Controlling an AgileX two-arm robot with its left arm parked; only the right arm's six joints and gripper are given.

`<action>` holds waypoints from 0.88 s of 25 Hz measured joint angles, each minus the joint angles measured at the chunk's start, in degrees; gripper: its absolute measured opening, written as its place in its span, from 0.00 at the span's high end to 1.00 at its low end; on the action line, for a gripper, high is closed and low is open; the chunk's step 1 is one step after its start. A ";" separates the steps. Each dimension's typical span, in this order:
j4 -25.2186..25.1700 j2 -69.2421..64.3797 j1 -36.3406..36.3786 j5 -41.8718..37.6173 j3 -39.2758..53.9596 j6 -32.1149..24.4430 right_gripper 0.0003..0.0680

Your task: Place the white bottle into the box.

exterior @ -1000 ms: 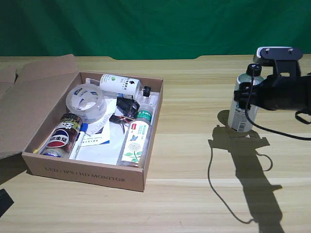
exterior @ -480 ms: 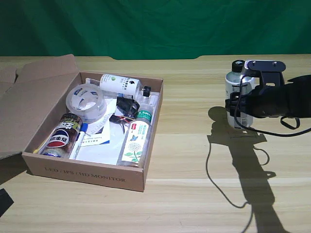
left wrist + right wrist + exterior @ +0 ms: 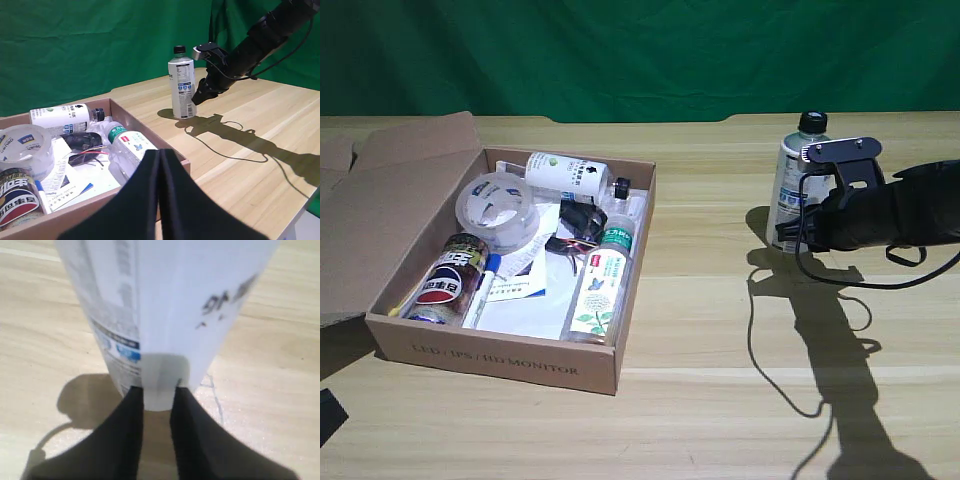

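Observation:
The white bottle [image 3: 796, 185] stands upright at the exterior view's right, with a black cap and a label printed in blue and black. My right gripper [image 3: 788, 237] is pressed against its lower part. In the right wrist view the bottle [image 3: 165, 305] fills the frame and the black fingers [image 3: 127, 430] are in front of its base, gripper [image 3: 156, 400]. The left wrist view shows the same bottle [image 3: 181, 85] with the gripper [image 3: 193, 100] at its foot. The box [image 3: 500, 360] lies open at the exterior view's left, well apart from the bottle.
In the box lie a white bottle with a green logo [image 3: 565, 172], a clear green-capped bottle [image 3: 600, 285], a tape roll [image 3: 497, 210] and a cola can [image 3: 445, 280]. A cable [image 3: 755, 340] hangs from the arm. The parked gripper [image 3: 160, 200] sits near the box rim [image 3: 150, 135].
The bottle has travelled with my gripper toward the exterior view's left and a little farther back. The wrist has tipped, so the gripper now sits lower on the bottle.

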 joint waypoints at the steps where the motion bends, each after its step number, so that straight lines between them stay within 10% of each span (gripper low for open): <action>1: -0.08 0.00 0.00 0.78 -0.25 -0.45 0.87; 22: 2.36 -11.83 0.11 10.53 4.41 -2.28 1.00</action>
